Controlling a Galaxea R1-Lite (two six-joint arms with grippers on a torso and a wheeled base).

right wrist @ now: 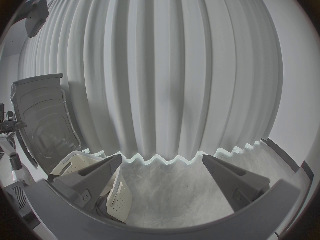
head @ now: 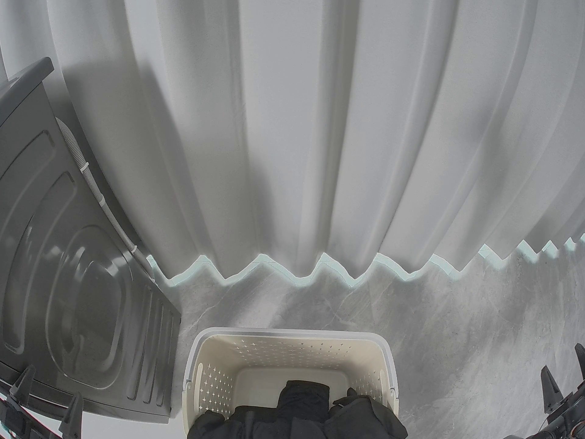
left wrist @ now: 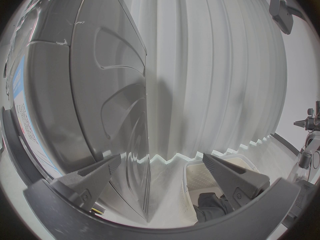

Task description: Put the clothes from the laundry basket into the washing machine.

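A cream perforated laundry basket stands on the floor at the bottom centre, with dark clothes heaped in its near half. The grey washing machine stands to its left, its side panel facing me. My left gripper is open at the bottom left, close beside the machine, with nothing between its fingers. My right gripper is open at the bottom right, over bare floor right of the basket. The left wrist view has the machine, basket and clothes. The right wrist view has the basket and machine.
A white pleated curtain hangs across the whole back, reaching the grey marbled floor. A corrugated hose runs down the machine's rear edge. Open floor lies right of the basket and between it and the curtain.
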